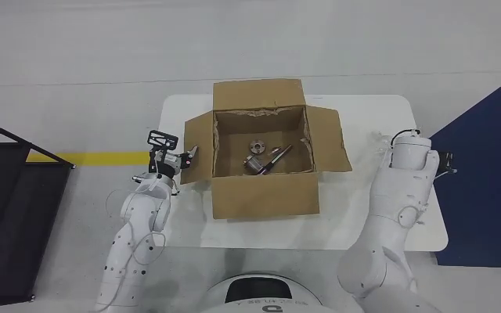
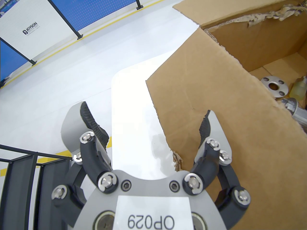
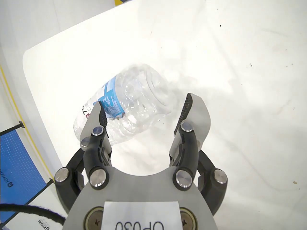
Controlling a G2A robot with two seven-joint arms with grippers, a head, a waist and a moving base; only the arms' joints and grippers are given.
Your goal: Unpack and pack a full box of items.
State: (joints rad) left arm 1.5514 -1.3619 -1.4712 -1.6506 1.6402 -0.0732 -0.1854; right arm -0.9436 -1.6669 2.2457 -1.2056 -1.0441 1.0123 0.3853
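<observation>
Box (image 1: 266,196) sits open in the middle of the table (image 1: 368,109). Its flaps are folded out, which I think is so the arms can reach in from above. Inside I see a metal ring (image 1: 257,145), a metal cylinder and a metal rod (image 1: 275,156) next to it, and a little yellow bottle (image 2: 298,88) just beside the ring.

My left gripper (image 2: 146,111) hangs at the box's 9 o'clock, just outside the side flap. Its fingers are spread wide and hold nothing. I think it waits there so it is near the box but not in the way.

My right gripper (image 3: 144,101) is out at the table's 3 o'clock side, well apart from the box. Its fingers are spread too, with nothing clamped. Right under it a clear water bottle (image 3: 134,89) lies on its side on the table. One finger is in front of the bottle, so I cannot tell if it touches. To me this looks like unpacking, with at least four things left inside.
</observation>
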